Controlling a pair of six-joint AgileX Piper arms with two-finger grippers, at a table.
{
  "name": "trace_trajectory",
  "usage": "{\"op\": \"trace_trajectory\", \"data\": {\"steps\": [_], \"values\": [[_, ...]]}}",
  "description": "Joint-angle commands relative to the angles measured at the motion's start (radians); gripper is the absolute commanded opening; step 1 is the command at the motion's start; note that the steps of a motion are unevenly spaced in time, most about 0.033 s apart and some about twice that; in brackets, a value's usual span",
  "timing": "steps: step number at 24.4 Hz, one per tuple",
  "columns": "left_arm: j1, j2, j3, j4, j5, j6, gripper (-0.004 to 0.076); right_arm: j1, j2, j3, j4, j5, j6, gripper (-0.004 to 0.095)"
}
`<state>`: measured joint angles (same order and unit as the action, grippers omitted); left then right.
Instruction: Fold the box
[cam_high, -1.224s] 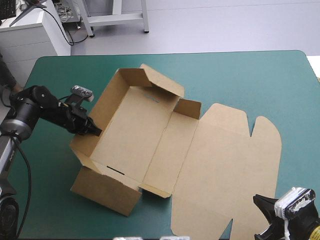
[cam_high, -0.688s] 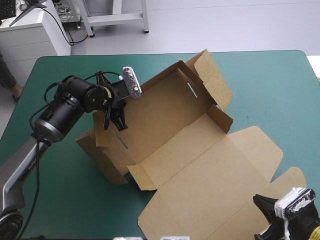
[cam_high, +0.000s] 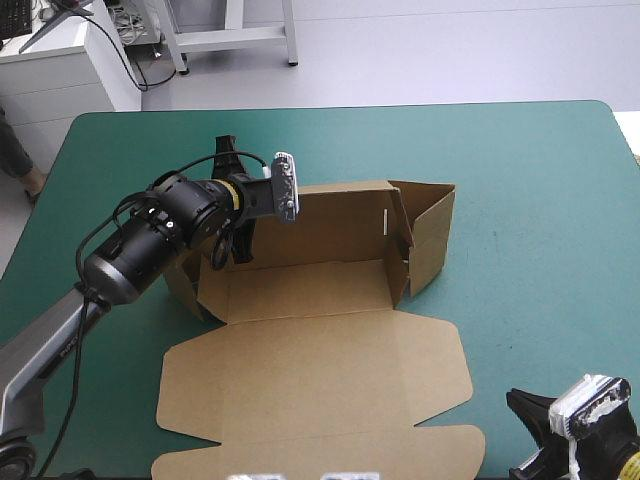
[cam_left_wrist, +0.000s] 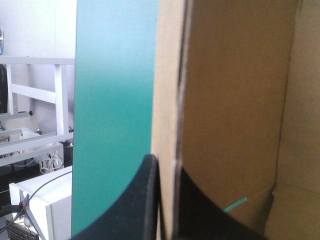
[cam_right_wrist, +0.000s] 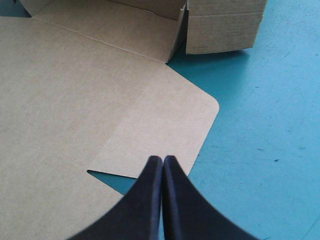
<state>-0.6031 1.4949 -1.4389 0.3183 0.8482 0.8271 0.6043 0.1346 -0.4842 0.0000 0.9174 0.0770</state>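
Observation:
The brown box (cam_high: 310, 290) stands as an open tray at the table's middle. Its far long wall is raised and its lid (cam_high: 310, 385) lies flat toward the near edge. My left gripper (cam_high: 226, 250) is at the tray's left end, shut on the box. In the left wrist view its black fingers (cam_left_wrist: 145, 200) pinch an upright board wall (cam_left_wrist: 235, 100) between them. My right gripper (cam_high: 530, 430) rests at the table's near right corner, shut and holding nothing. Its tip (cam_right_wrist: 162, 165) lies just over a rounded lid flap (cam_right_wrist: 160, 125).
The teal-green cover (cam_high: 530, 170) shows to the right of the box and along the far edge. The tray's right end wall (cam_high: 432, 235) leans outward. The table's edge (cam_left_wrist: 75, 125) runs well beyond my left gripper.
My left gripper has swung the box round on the table. The tray now lies along the far side with the lid flat toward the near edge. The right arm has stayed still.

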Motion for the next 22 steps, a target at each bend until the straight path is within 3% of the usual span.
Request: {"op": "trace_trajectory", "data": {"steps": [1,11,16,22], "values": [[-0.008,-0.091,0.073,-0.017,-0.125,0.000,-0.0008,-0.004,0.013,-0.024,-0.007,-0.072,-0.007,-0.0019],[-0.008,-0.253,0.363,-0.114,-0.322,-0.014,-0.0008,-0.004,0.013,-0.024,-0.011,-0.079,-0.007,-0.0019],[-0.008,-0.274,0.400,-0.286,-0.204,-0.016,-0.0008,-0.004,0.013,-0.024,-0.011,-0.079,-0.007,-0.0019],[-0.006,-0.274,0.401,-0.371,-0.185,-0.009,-0.0008,-0.004,0.013,-0.024,-0.034,-0.077,-0.002,-0.0014]]}}
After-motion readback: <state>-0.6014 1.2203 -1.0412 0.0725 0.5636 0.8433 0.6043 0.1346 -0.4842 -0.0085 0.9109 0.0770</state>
